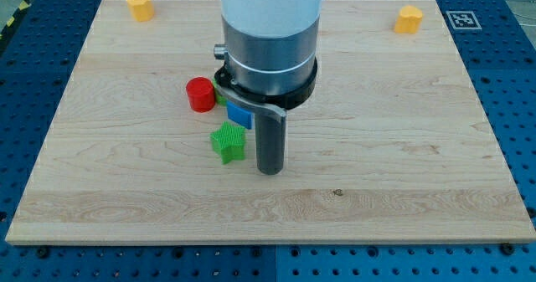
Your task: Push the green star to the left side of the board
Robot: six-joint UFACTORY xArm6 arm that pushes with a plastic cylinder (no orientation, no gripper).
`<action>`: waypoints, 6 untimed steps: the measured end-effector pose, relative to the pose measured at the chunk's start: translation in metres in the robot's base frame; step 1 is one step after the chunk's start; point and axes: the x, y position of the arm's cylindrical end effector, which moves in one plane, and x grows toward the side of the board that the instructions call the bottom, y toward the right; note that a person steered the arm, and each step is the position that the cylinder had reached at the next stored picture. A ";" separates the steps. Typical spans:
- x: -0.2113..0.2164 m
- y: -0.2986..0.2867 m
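The green star (228, 142) lies on the wooden board (126, 182), a little left of the board's middle. My tip (269, 171) rests on the board just to the right of the green star and slightly below it, with a small gap between them. A blue block (239, 115) sits just above the star, partly hidden by the arm. A red cylinder (200, 94) stands to the upper left of the star. A small bit of another green block (219, 90) shows between the red cylinder and the arm.
A yellow block (141, 6) sits near the board's top left corner. Another yellow block (409, 19) sits near the top right corner. The arm's wide body (268, 39) hides the board's top middle. A blue perforated table surrounds the board.
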 end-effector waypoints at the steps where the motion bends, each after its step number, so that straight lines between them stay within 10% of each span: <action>1: -0.028 -0.023; 4: -0.047 -0.139; 6: -0.014 -0.094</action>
